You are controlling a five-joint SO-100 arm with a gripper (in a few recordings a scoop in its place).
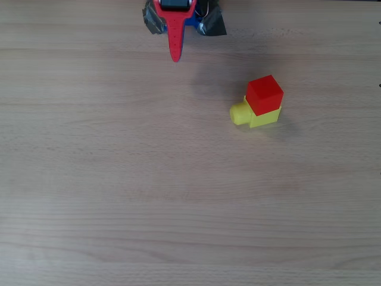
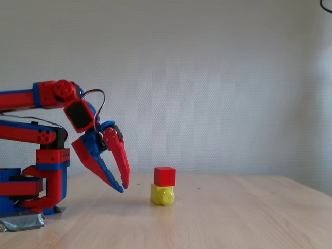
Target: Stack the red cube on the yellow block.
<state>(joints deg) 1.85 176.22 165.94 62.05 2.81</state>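
The red cube (image 1: 265,94) (image 2: 164,176) rests on top of the yellow block (image 1: 265,118) (image 2: 162,195), right of the table's middle in the overhead view. The block's round stub points left in that view. My gripper (image 1: 174,57) (image 2: 123,187) hangs well apart from the stack, pulled back near the arm's base at the table's top edge. Its red and blue fingers meet at the tips with nothing between them. In the fixed view the tips hover just above the table, to the left of the stack.
Grey tape (image 1: 212,24) (image 2: 22,222) holds the arm's base to the wooden table (image 1: 178,202). A plain wall stands behind the table in the fixed view.
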